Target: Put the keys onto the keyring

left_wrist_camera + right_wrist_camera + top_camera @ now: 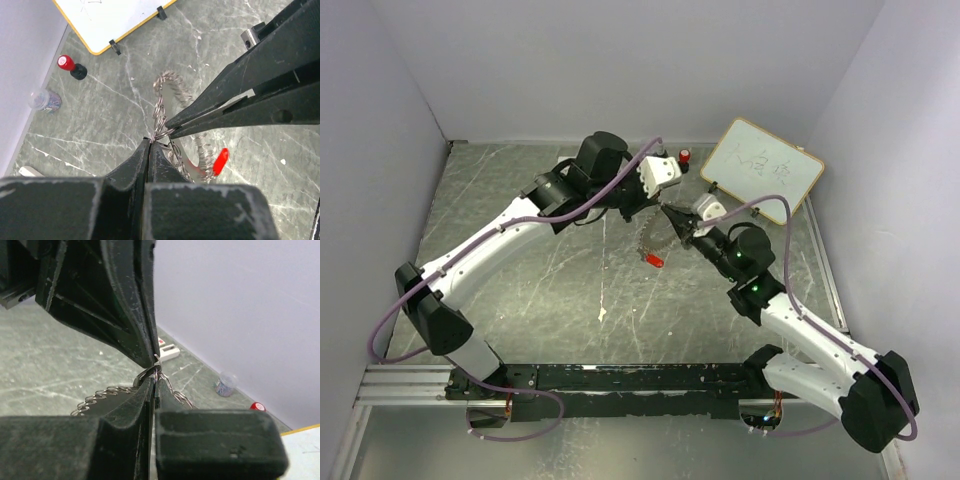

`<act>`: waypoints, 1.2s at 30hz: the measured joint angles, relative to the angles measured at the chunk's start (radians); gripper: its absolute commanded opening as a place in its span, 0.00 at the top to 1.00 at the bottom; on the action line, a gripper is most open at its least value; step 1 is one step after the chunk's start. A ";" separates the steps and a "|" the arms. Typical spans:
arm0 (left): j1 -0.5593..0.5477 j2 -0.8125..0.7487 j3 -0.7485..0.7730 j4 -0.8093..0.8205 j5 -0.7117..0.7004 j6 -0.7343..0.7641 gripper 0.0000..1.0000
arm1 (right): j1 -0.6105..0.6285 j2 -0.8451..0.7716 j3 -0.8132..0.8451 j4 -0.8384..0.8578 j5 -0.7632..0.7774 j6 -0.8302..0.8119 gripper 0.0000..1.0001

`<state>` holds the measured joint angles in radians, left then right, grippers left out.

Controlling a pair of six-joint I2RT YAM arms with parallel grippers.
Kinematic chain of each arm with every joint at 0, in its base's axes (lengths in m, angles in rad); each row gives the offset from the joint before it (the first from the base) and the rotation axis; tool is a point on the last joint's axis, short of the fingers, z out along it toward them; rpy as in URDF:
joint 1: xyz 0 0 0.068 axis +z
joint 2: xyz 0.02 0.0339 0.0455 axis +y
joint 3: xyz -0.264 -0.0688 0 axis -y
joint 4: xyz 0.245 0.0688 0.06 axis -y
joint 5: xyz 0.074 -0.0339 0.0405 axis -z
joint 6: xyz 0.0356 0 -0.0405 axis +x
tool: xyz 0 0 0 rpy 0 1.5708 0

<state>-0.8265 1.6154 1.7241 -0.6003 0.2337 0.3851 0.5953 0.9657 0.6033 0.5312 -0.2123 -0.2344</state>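
Left end effector [151, 145] and right end effector [170, 131] both pinch the keyring [158, 107]; looks light, springy, slippery, so grip close together.

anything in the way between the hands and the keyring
Nothing visible does. The left hand and right hand are both shut on the keyring, their tips meeting at one spot on its rim. The red-headed key sits at the ring's other side, away from the pinch.

light: even, diffuse | shadows: soft | wrist views: near foreground blurred
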 measured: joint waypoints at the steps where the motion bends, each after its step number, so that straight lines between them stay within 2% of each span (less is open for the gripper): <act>1: -0.001 -0.010 -0.015 0.016 0.000 -0.007 0.93 | -0.002 -0.005 -0.024 0.044 0.007 0.025 1.00; 12: -0.010 -0.090 -0.117 0.186 0.016 -0.082 0.93 | -0.057 0.000 -0.173 0.455 0.005 0.290 1.00; 20: 0.016 -0.109 -0.119 0.208 -0.035 -0.097 0.93 | -0.172 0.070 -0.276 0.776 0.017 0.517 0.99; 22: 0.026 -0.113 -0.117 0.206 -0.051 -0.097 0.93 | -0.180 0.076 -0.285 0.794 0.026 0.550 0.70; 23: 0.030 -0.114 -0.116 0.204 -0.060 -0.095 0.93 | -0.181 0.072 -0.285 0.784 0.026 0.558 0.65; 28: 0.041 -0.114 -0.099 0.169 -0.077 -0.077 0.93 | -0.182 0.004 -0.216 0.576 -0.005 0.499 0.64; 36: 0.045 -0.113 -0.086 0.113 -0.071 -0.042 0.93 | -0.182 0.016 0.138 0.019 -0.149 0.196 0.62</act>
<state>-0.7815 1.5021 1.6382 -0.4873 0.1631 0.3431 0.4137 0.9821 0.7414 0.5507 -0.3611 -0.0383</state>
